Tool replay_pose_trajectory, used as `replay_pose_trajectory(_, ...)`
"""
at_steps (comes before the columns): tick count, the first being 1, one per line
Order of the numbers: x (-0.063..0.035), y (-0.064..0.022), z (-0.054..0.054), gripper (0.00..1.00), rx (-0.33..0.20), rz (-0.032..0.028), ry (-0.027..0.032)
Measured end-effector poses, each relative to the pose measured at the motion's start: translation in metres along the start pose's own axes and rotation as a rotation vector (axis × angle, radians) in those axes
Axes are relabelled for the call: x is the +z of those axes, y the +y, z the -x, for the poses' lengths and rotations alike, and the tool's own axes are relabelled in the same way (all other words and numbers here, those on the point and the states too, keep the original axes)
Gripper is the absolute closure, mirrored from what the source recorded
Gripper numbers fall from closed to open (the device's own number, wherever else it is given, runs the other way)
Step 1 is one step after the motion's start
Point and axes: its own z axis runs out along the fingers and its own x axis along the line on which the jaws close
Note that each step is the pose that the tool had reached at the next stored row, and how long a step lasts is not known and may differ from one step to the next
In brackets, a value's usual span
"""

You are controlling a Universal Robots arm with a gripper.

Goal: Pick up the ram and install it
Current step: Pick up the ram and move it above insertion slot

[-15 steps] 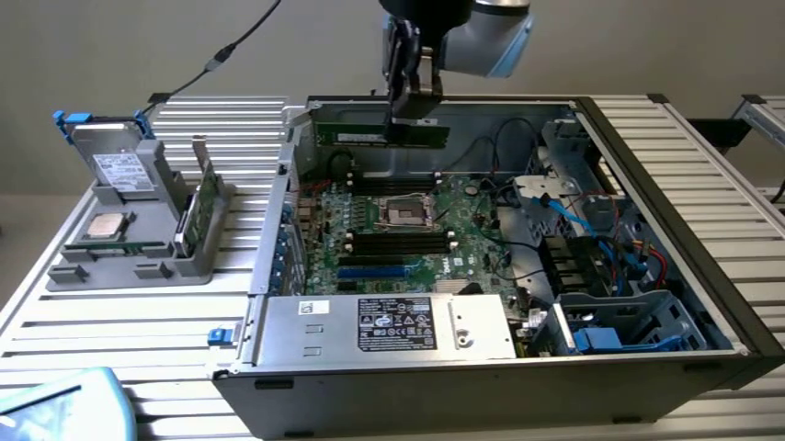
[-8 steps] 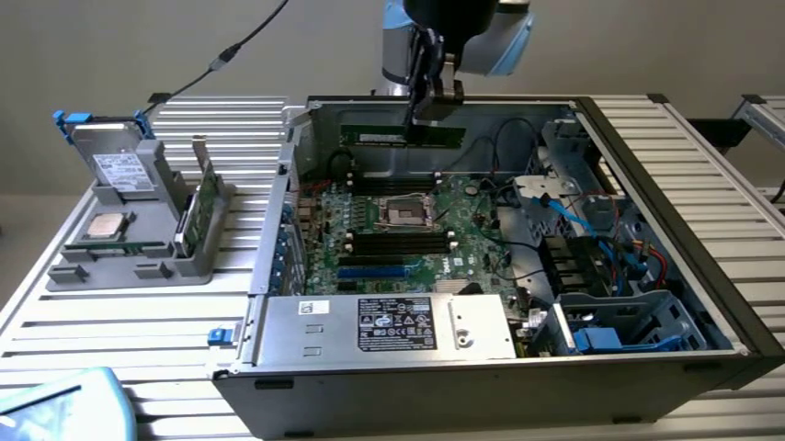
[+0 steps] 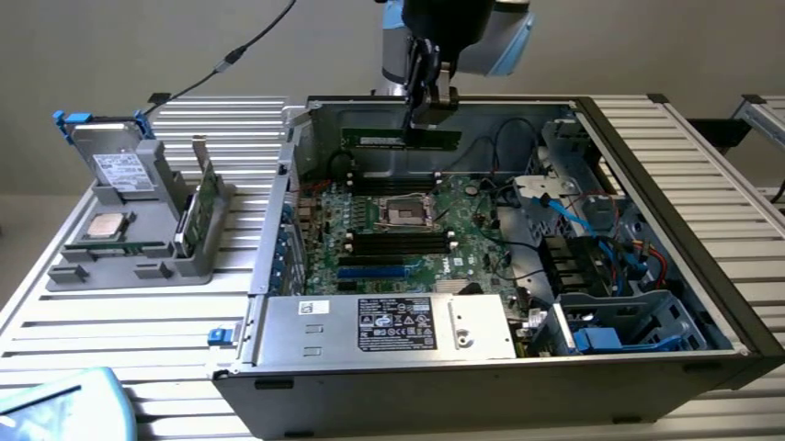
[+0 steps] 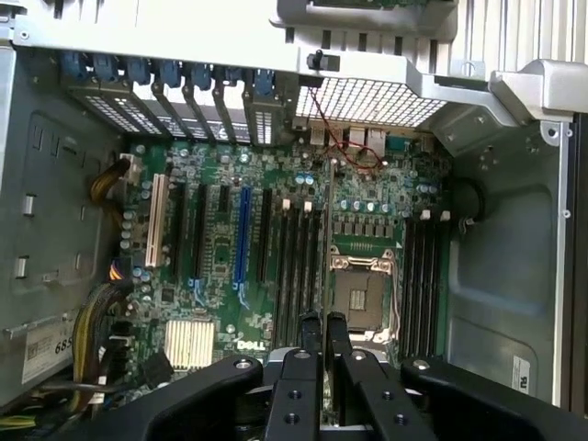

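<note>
One power supply [image 3: 392, 323] sat at the near edge of the open computer case [image 3: 693, 234]. Beyond it lay the motherboard [image 3: 472, 253], its bare processor socket [image 3: 405, 213] between two banks of black memory slots [image 3: 395, 243]. Farther back, the gripper [image 3: 429, 118] hung over the far bank. Its jaws were clamped on the ram [image 3: 399, 140], held level and on edge, seemingly clear of the board. In the wrist view the ram [image 4: 328, 230] ran as a thin line out from the fingertips [image 4: 309, 335], beside the socket. The pick-up looked done, so installing was the step in hand. Seating would call for lining the stick's lower edge over one free slot and pressing straight down.
</note>
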Motion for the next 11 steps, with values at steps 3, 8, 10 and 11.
replay_pose_trajectory(3,0.0026,-0.0003,-0.0001,0.86,0.004,-0.0085,0.0001)
replay_pose_trajectory(8,0.0068,-0.0010,0.0000,0.86,0.018,-0.0220,-0.0008)
replay_pose_trajectory(10,0.0089,-0.0013,0.0004,0.86,0.023,-0.0257,-0.0014)
replay_pose_trajectory(11,0.0100,-0.0014,0.0008,0.86,0.025,-0.0270,-0.0016)
